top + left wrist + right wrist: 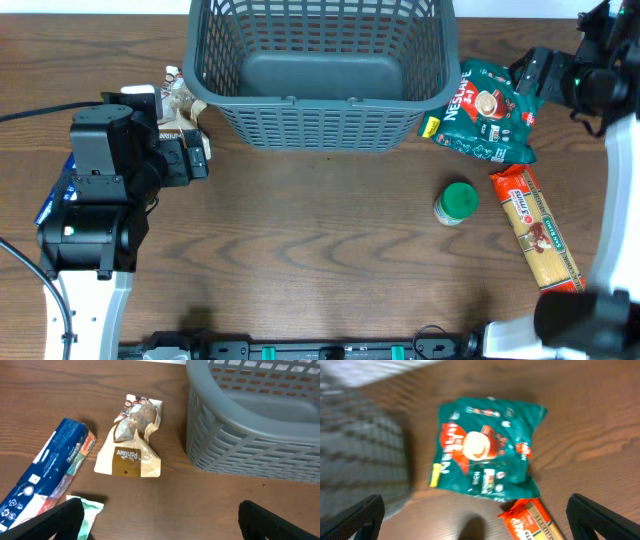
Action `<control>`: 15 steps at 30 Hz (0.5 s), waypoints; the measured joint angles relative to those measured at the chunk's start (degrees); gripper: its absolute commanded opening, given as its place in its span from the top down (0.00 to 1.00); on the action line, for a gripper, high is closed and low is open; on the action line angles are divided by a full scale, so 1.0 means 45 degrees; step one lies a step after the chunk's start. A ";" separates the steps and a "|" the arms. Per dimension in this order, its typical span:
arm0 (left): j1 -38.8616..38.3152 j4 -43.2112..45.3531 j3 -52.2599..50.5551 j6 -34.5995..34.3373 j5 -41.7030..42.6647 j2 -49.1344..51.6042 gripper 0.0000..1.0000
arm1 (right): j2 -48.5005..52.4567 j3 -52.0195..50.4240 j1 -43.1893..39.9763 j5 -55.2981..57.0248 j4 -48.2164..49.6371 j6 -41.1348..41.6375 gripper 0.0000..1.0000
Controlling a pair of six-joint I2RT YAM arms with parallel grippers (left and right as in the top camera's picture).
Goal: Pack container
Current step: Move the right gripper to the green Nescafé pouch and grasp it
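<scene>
Left claw (162, 522): released, brown pouch (131, 442) ahead
Right claw (480, 520): released, green bag (485, 445) ahead
Container (320, 125): on tabletop (320, 250), between both packets

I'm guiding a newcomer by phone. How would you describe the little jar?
Find the big grey basket at the far edge of the table. Nearer than its right corner, just left of the long orange pasta packet, sits the jar. It is the only small round thing, with a green lid.
</scene>
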 measured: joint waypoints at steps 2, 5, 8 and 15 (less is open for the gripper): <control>0.0000 -0.0083 0.0005 0.0019 0.0005 0.0000 0.02 | 0.1156 0.0427 -0.0330 -0.0019 0.0019 0.0063 0.01; 0.0000 -0.0291 0.0010 0.0024 0.0000 0.0000 0.01 | 0.2754 0.1127 -0.0651 -0.0029 0.0034 0.0107 0.01; 0.0000 -0.0520 0.0010 0.0024 0.0000 0.0029 0.02 | 0.3876 0.1608 -0.0738 -0.0034 0.0272 0.0112 0.01; 0.0000 -0.0831 0.0010 0.0024 0.0000 0.0340 0.01 | 0.5795 0.1783 -0.0738 -0.0083 0.0559 0.0083 0.01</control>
